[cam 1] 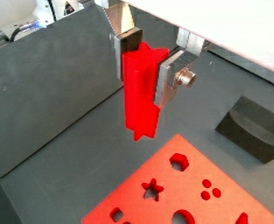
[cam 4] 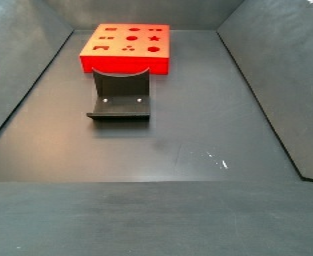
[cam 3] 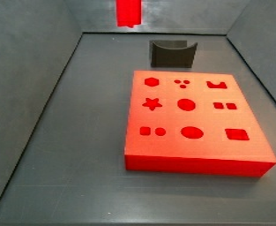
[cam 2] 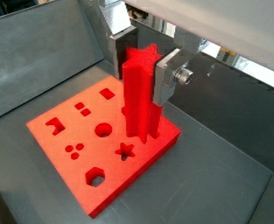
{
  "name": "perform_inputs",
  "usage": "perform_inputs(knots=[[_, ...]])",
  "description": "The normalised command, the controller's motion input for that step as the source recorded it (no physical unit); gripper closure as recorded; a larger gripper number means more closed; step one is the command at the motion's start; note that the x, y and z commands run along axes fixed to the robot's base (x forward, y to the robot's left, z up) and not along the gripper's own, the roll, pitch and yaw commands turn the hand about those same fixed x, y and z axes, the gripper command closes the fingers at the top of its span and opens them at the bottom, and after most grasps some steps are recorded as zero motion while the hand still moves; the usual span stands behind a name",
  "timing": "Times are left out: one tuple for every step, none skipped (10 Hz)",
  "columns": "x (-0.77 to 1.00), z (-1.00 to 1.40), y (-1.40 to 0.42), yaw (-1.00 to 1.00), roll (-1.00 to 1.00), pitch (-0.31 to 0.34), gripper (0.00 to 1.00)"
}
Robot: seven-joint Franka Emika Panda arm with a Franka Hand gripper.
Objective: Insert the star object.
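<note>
My gripper is shut on the star object, a long bright red peg with a star-shaped cross-section, and holds it upright in the air. It shows in both wrist views, with the silver fingers clamping its upper part. In a side view only the peg's lower end shows at the top edge; the gripper is out of frame there. The flat red block lies on the floor below, with its star hole open. The star hole also shows in both wrist views.
A dark grey curved holder stands on the floor just behind the block, also seen in a side view and a wrist view. Grey sloping walls enclose the floor on all sides.
</note>
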Motion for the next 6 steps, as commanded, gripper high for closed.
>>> perform_inputs(knots=[[0.57,-0.46,-0.21,-0.23,0.01,0.0,1.0],[0.64,-0.64,-0.21,-0.44,0.08,0.0,1.0],[0.7,-0.65,-0.17,-0.43,0.07,-0.021,1.0],[0.63,-0.64,-0.13,-0.49,0.03,-0.066,1.0],[0.63,-0.65,-0.05,-0.53,0.11,-0.017,1.0],[0.61,-0.53,0.0,-0.52,0.26,0.0,1.0]])
